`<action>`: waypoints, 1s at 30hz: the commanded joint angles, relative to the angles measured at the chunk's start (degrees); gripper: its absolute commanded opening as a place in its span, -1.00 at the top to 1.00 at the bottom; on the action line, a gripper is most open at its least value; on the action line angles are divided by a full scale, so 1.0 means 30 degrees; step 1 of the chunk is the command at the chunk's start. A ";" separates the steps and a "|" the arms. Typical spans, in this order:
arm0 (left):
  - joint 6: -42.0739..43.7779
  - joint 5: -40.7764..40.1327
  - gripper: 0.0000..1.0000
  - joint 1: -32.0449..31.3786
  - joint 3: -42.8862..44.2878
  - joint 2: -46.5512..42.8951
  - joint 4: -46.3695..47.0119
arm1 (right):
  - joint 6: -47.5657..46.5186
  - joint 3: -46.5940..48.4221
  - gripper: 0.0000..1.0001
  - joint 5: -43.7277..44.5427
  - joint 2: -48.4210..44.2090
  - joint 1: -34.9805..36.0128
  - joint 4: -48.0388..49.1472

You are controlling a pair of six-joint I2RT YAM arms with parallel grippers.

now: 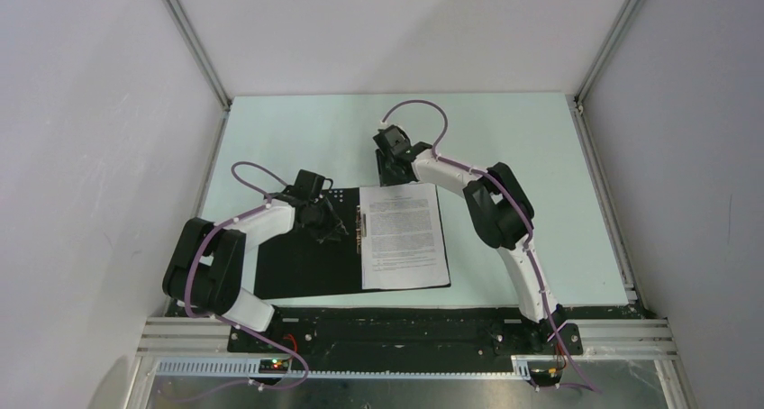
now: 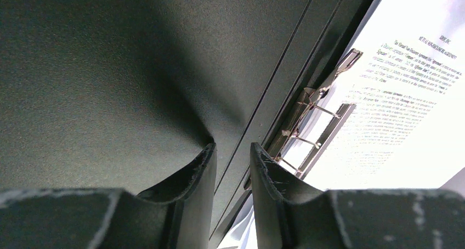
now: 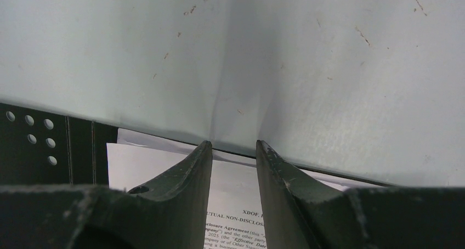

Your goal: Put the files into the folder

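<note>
Black folder (image 1: 302, 267) lies open on the table (image 1: 541, 211), top view: printed files (image 1: 404, 233) on its right half, left gripper (image 1: 334, 232) over the left half, right gripper (image 1: 387, 173) at the sheets' far edge. Left wrist: jaws narrowly parted, empty (metal clip (image 2: 305, 105) just beside). Right wrist: same narrow gap, nothing held, over the files' far edge.
</note>
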 commanded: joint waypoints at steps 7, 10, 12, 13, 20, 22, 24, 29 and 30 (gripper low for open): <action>0.0058 -0.0479 0.30 0.0137 0.0447 0.0467 -0.0049 | 0.0865 -0.0608 0.20 0.0503 -0.1189 -0.0159 -0.0634; 0.0054 -0.0457 0.30 0.0136 0.0487 0.0431 -0.0053 | 0.0891 -0.0522 0.19 0.0563 -0.1339 -0.0220 -0.0603; 0.0051 -0.0455 0.29 0.0124 0.0481 0.0405 -0.0044 | 0.0842 -0.0328 0.15 0.0510 -0.1385 -0.0303 -0.0602; 0.0084 -0.0438 0.29 0.0121 0.0470 0.0363 -0.0053 | 0.0751 -0.0008 0.07 0.0502 -0.1374 -0.0334 -0.0745; 0.0105 -0.0372 0.28 0.0139 0.0511 0.0047 -0.0052 | 0.0191 0.1583 -0.30 0.0434 -0.2329 -0.0509 -0.2096; 0.0112 -0.0320 0.28 0.0128 0.0517 -0.0225 -0.0029 | 0.0191 0.1608 -0.31 0.0531 -0.2952 -0.0350 -0.2487; 0.0091 -0.0291 0.28 0.0134 0.0528 -0.0570 -0.0052 | 0.0363 0.1365 -0.29 0.0546 -0.3631 -0.0126 -0.2870; 0.0114 -0.0165 0.27 0.0159 0.0615 -0.1418 -0.0082 | 0.1357 -0.1111 -0.18 0.0187 -0.5676 0.0967 -0.2832; 0.0093 -0.0117 0.27 0.0181 0.0610 -0.1646 -0.0099 | 0.1513 -0.1742 -0.16 0.0121 -0.5893 0.1150 -0.2813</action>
